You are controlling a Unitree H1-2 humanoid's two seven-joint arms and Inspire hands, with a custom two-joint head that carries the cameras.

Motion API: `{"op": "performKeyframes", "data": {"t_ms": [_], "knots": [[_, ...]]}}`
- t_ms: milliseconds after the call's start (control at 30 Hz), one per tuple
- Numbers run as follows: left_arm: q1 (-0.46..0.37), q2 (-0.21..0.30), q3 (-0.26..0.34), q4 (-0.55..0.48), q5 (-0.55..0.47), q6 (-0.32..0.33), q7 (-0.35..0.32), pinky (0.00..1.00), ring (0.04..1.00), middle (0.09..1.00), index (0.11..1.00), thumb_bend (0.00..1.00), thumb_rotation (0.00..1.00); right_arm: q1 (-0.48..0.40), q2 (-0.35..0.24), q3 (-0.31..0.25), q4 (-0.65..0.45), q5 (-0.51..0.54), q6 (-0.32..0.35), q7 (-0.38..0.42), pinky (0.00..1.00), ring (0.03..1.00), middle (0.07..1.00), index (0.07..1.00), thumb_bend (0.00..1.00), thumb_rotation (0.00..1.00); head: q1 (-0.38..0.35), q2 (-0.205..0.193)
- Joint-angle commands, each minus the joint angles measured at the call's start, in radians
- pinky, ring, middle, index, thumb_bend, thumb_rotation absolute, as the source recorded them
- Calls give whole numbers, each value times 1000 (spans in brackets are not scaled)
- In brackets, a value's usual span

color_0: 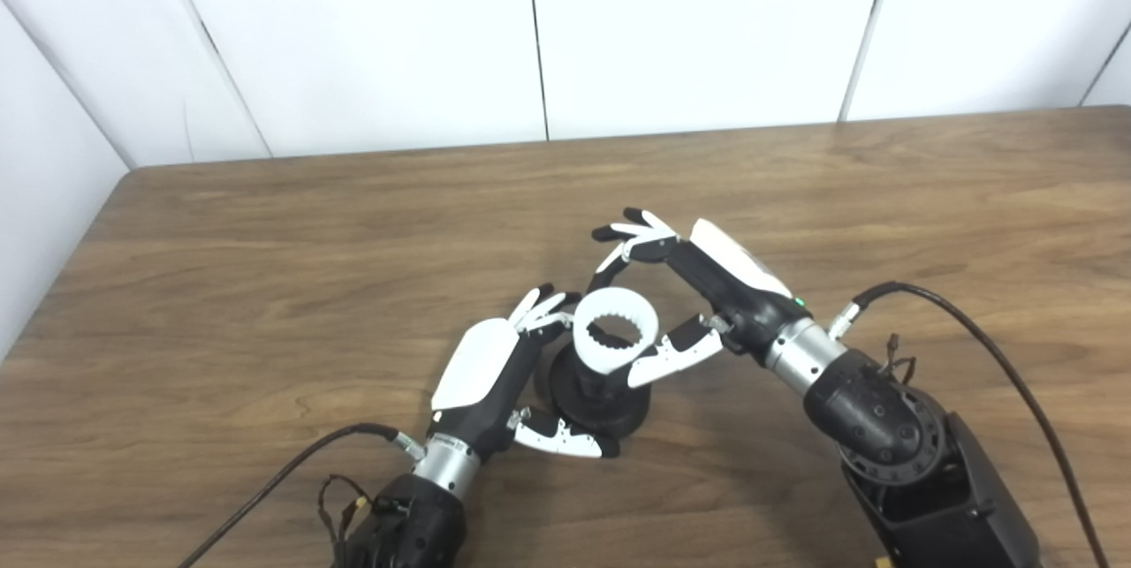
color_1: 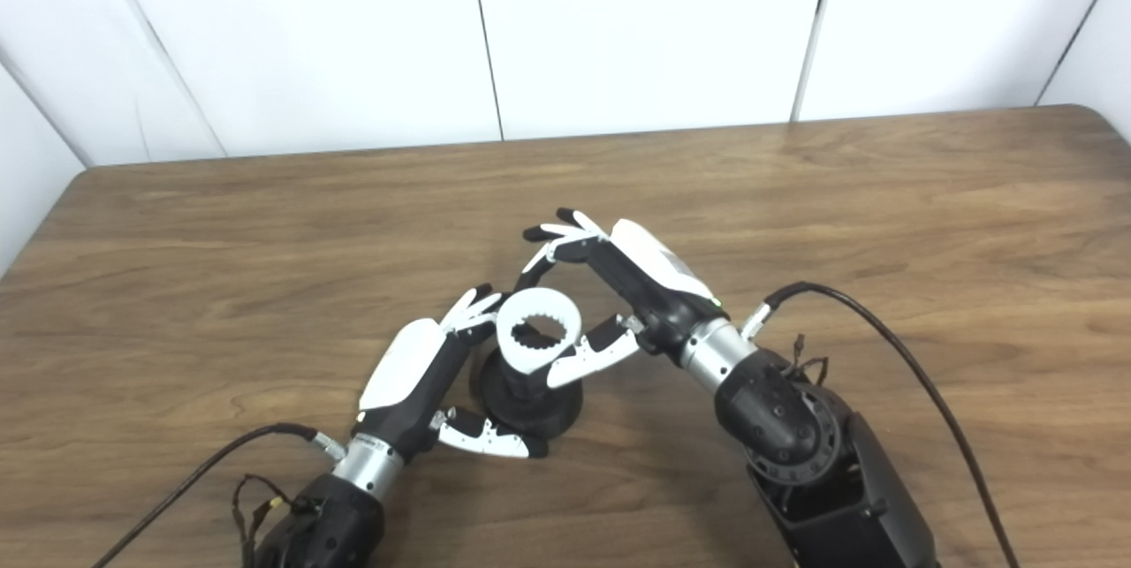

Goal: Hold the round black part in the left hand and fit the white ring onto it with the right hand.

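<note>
Left robot hand grips the black part, which rests on the tabletop. Right robot hand holds the white ring atop the part; seating looks incomplete, release remains

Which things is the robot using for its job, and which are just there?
For the job: round black plastic part; white toothed plastic ring; left hand; right hand.
Just there: brown wooden table; black cables; white wall panels.
</note>
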Motion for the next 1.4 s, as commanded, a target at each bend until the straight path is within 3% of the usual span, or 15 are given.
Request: {"op": "performKeyframes", "data": {"t_ms": [0,833,1367], "knots": [[-3,6,-6,19,20,30,-24,866,991,925,664,921,183,-38,11,2,-23,-5,-18,-3,935,1000,879,487,525,149,-1,3],[-1,-2,-11,-24,26,74,-51,874,998,927,669,920,173,-33,4,12,32,12,-46,5,933,1000,883,487,526,148,12,20],[-1,0,-6,-18,47,67,-34,857,982,909,660,946,181,-23,-3,30,47,-4,-32,7,951,1000,877,487,526,147,26,26]]}}
